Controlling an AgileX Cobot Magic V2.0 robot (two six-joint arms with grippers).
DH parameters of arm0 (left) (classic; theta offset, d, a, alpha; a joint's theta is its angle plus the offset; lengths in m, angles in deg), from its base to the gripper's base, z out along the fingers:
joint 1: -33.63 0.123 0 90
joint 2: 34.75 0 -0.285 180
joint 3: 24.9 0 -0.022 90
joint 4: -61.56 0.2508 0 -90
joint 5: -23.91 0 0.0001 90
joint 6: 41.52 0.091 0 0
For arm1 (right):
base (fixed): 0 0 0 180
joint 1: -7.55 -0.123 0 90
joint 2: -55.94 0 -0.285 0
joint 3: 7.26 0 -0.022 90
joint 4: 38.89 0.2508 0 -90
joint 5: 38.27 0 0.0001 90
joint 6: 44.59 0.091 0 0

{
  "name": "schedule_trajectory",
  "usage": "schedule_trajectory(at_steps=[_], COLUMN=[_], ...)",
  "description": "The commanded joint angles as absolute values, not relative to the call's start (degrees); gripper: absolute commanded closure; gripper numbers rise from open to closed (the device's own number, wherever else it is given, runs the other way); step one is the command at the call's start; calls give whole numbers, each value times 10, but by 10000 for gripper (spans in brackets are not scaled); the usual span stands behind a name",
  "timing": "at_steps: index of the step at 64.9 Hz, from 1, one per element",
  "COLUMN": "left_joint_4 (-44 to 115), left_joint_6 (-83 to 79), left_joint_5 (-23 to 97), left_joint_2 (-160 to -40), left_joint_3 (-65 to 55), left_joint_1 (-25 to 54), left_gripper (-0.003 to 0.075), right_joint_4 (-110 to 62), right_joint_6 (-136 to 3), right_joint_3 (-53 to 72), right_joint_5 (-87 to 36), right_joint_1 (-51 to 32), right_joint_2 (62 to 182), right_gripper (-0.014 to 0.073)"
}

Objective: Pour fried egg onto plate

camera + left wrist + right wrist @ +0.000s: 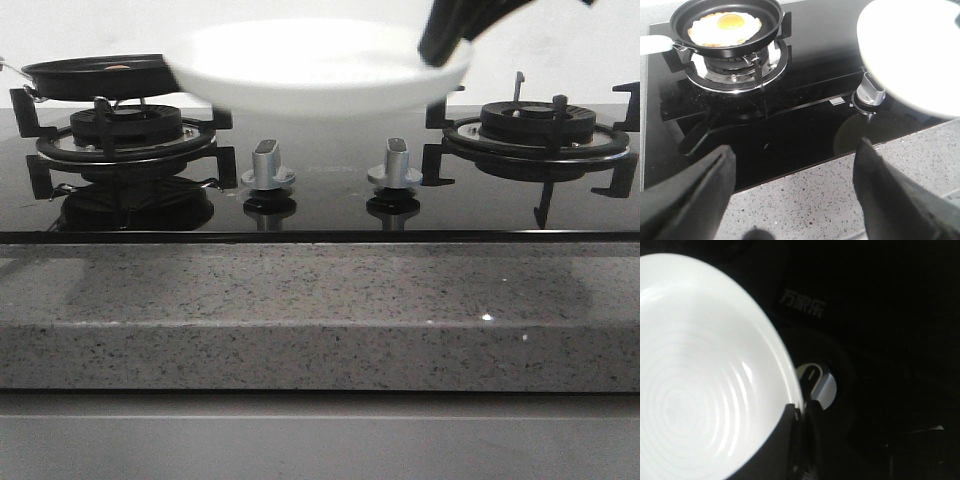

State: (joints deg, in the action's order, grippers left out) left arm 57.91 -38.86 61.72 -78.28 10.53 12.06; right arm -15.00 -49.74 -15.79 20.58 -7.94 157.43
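The right pincer (443, 45) reaches down from the upper right of the front view and is clamped on the rim of the plate (315, 70), one finger (772, 452) lying over the inner side of the rim in the right wrist view. It holds the white plate in the air, roughly level, above the middle of the stove, over the two silver knobs (268, 165). The plate is bare, its faint concentric rings showing in the right wrist view.

The left pincer (792, 192) hangs over the front edge of the stove with its two dark fingers (695, 195) spread wide apart and nothing between them. It is aimed across the black glass hob (805, 125) toward the left burner.

The fried egg (725, 28) lies flat in the black frying pan (772, 22), yolk up, and the pan sits on the left burner grate (120, 135). The pan's pale handle (654, 45) sticks out to the side. The plate's near edge overlaps the pan's in the front view. The right burner (540, 125) stands bare. In front of the hob runs the speckled grey table (320, 310).
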Motion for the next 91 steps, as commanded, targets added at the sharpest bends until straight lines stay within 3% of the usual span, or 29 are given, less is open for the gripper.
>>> schedule_trajectory(at_steps=[1,21,91], left_joint_4=[576,576,530], left_joint_6=[-387,-387,-387], left_joint_5=[570,570,528], left_joint_2=[-787,-787,-787], left_joint_3=[85,85,85], left_joint_1=[116,116,116], left_gripper=[227,227,227], right_joint_4=[-132,-132,-132], right_joint_6=[-506,-506,-506], right_joint_3=[-130,-89,-89], right_joint_5=[148,81,81], right_joint_1=[-82,-83,-83], right_joint_2=[1543,1547,1547], right_gripper=[662,662,662])
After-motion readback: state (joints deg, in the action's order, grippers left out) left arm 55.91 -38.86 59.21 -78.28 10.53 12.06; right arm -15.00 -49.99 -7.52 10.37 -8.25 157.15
